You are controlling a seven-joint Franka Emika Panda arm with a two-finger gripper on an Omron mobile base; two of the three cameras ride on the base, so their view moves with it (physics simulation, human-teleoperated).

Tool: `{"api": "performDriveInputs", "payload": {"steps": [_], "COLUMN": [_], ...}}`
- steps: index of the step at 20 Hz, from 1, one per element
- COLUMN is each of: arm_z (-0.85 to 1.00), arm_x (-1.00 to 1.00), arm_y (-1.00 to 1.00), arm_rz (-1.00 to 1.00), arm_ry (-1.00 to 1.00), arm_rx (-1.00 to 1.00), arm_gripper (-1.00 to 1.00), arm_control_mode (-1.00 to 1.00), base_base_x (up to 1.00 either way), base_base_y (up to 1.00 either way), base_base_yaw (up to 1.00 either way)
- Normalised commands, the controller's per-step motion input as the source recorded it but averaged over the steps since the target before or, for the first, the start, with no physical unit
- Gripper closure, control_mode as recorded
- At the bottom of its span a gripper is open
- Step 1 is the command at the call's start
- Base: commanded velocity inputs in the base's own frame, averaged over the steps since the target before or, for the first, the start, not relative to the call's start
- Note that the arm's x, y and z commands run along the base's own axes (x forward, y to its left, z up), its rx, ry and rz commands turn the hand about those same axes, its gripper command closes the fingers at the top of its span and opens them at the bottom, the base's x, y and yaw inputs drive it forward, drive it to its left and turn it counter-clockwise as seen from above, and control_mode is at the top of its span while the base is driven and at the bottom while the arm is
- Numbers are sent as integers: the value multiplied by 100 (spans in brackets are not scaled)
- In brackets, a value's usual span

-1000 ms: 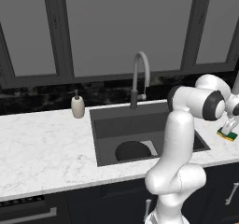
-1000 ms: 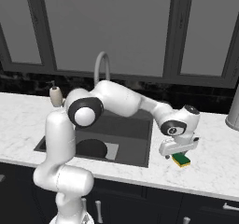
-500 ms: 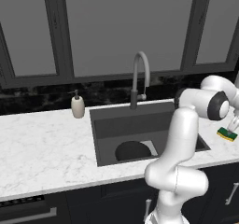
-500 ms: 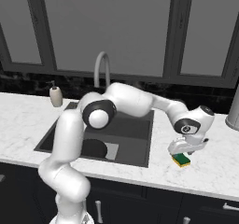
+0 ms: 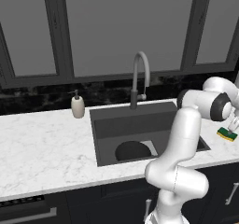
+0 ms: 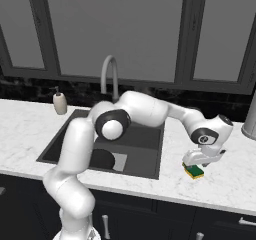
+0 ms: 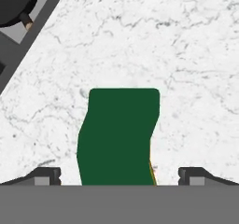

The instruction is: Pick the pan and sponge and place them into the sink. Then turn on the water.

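The jaws of the gripper (image 7: pixel 119 175) are seen spread wide in the hand view, with 1 dark fingertip at each side of the sponge (image 7: pixel 119 136) and a clear gap between each tip and the sponge's edges. The sponge is shown green side up, lying flat on the white marble counter (image 7: pixel 186 55) directly below the hand. In the right base view the gripper (image 6: pixel 200 163) is held just above the sponge (image 6: pixel 194 171), which lies on the counter to the right of the sink (image 6: pixel 145 154), close to the counter's near edge. The pan (image 6: pixel 101 158) is seen inside the sink, on the basin floor at its near side, beside the pale drain plate (image 6: pixel 120 160). The faucet (image 5: pixel 139 78) is shown at the far rim of the sink (image 5: pixel 140 120). A soap dispenser (image 5: pixel 77 105) stands on the counter to the left of the sink.
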Motion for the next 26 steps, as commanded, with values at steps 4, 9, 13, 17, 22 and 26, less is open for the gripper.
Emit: {"api": "performDriveInputs", "payload": {"steps": [4,9,13,17,22,26], "arm_z": [-18,-25,-26,-25,-20,-27], "arm_x": [10,15,8,1,0,0], "arm_y": [1,3,4,4,16,34], "arm_rz": [0,0,0,0,0,0], "arm_ry": [0,4,7,4,0,0], "arm_rx": [0,0,0,0,0,-3], "arm_gripper": [-100,-100,-100,-100,-100,-100], "arm_control_mode": [-100,-100,-100,-100,-100,-100], "base_base_x": [0,0,0,0,0,0], "base_base_y": [0,0,0,0,0,0], "base_base_yaw": [0,0,0,0,0,0]}}
